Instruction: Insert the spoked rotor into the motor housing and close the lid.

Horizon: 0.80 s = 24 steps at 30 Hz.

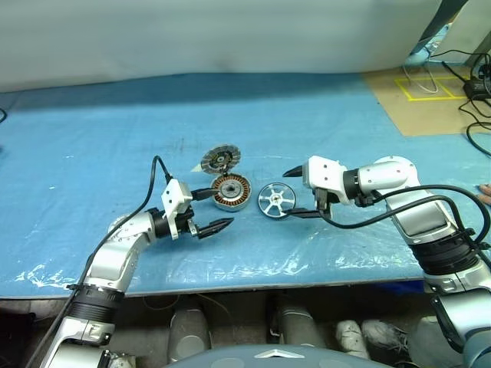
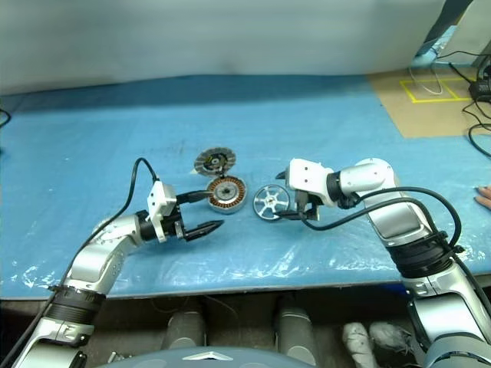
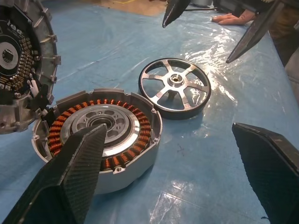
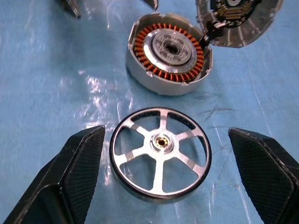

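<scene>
The spoked rotor (image 1: pixel 276 200) lies flat on the blue sheet, just right of the motor housing (image 1: pixel 231 191). The housing sits open, its copper windings showing around a silver hub. The lid (image 1: pixel 220 159) stands tilted up behind it, joined at the rim, ribbed face showing. My right gripper (image 1: pixel 288 195) hangs open well above and to the right of the rotor, its fingers not yet around it, touching nothing; the right wrist view shows the rotor (image 4: pixel 160 158) beyond its wide-apart fingers. My left gripper (image 1: pixel 222 205) is open near the housing's left front, holding nothing.
A blue plastic sheet (image 1: pixel 115 123) covers the table. A cardboard sheet with yellow tape (image 1: pixel 426 88) and cables (image 1: pixel 474 80) lie at the back right. A person's hand (image 1: pixel 484 192) rests at the right edge. The table's front edge (image 1: pixel 245 280) runs close below both arms.
</scene>
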Each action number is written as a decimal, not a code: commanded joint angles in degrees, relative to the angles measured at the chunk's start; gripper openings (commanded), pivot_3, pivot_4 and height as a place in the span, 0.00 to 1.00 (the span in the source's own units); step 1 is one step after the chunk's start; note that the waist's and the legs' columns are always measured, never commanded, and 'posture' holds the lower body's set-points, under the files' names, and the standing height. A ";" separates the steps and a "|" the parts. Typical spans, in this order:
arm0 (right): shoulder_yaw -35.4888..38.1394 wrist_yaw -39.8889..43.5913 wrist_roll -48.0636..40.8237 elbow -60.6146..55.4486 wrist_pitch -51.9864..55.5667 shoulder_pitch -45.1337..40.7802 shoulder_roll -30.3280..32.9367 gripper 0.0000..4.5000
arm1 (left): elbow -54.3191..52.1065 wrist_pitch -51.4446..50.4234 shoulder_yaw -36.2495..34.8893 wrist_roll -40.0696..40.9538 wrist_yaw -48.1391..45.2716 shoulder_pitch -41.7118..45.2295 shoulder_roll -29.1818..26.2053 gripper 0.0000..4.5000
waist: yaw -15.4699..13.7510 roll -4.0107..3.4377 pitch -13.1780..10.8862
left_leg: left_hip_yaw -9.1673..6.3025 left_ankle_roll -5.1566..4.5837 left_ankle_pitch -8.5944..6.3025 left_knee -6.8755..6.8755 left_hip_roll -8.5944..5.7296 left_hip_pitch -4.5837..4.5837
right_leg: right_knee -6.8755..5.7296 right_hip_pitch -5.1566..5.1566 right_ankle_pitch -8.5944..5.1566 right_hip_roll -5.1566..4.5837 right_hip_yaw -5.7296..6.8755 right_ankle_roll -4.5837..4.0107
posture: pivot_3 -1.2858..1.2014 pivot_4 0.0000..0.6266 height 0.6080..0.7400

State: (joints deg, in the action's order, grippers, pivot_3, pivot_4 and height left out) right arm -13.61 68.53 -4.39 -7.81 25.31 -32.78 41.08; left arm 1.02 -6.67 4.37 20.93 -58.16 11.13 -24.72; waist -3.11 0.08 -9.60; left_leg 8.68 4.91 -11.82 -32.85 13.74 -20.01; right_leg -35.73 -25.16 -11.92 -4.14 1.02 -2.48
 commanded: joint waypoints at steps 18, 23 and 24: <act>-6.60 -1.95 6.65 8.03 -4.42 -6.21 -3.47 0.56 | 6.50 7.51 -0.47 -1.62 -2.62 0.32 0.35 1.00 | 0.36 0.00 0.00 | -0.02 0.00 0.01 -0.06 -0.02 -0.03 | 0.03 0.01 0.00 -0.03 0.04 0.00 | 0.52 0.24 1.00; -6.98 -2.03 7.25 8.89 -4.41 -6.48 -3.59 0.56 | 5.86 6.98 -0.57 -1.49 -2.33 0.38 0.40 1.00 | 0.37 0.00 0.00 | -0.02 0.00 0.00 -0.07 -0.01 -0.03 | -0.03 0.02 0.00 -0.03 0.04 0.00 | 0.52 0.24 1.00; -7.06 -1.79 7.23 8.95 -4.38 -6.48 -3.51 0.56 | 5.49 6.70 -0.53 -1.47 -2.16 0.41 0.43 1.00 | 0.37 0.00 0.00 | -0.02 0.01 0.00 -0.08 0.00 -0.02 | -0.04 0.03 0.00 -0.03 0.04 0.00 | 0.52 0.24 1.00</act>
State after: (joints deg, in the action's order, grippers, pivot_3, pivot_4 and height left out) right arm -20.93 66.23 2.87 1.77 21.57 -38.47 37.12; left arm 8.10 -0.01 4.32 19.00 -60.45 11.56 -24.06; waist -2.74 0.09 -9.59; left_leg 8.67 4.92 -11.82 -32.95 13.73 -20.03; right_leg -35.78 -25.12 -11.91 -4.18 1.06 -2.48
